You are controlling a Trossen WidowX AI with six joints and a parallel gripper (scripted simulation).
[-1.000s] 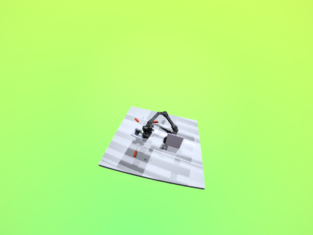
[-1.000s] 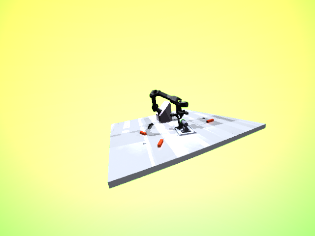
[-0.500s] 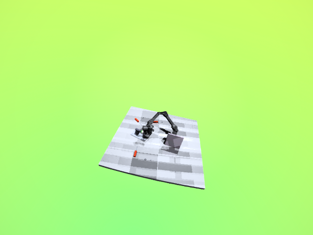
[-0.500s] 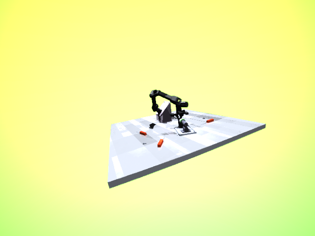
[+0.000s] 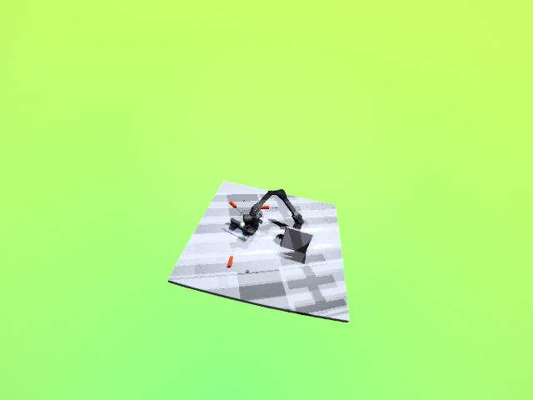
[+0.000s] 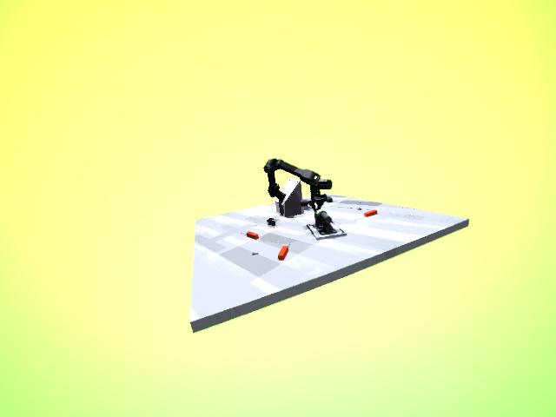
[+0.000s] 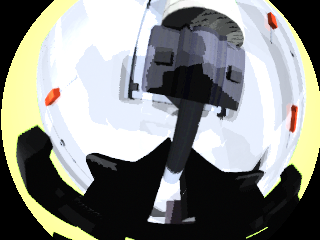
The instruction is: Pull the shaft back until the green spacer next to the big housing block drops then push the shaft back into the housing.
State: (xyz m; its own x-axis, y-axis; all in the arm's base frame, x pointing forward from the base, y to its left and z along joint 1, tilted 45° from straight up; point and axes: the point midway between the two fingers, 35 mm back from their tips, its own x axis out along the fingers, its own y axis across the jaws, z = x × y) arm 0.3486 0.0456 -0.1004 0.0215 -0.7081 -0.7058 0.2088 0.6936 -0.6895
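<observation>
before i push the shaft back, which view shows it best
The wrist view: the dark shaft runs plainly from the dark block down to between the jaws. The top view mostly hides it behind the arm, and in the exterior view it is too small to make out.
</observation>
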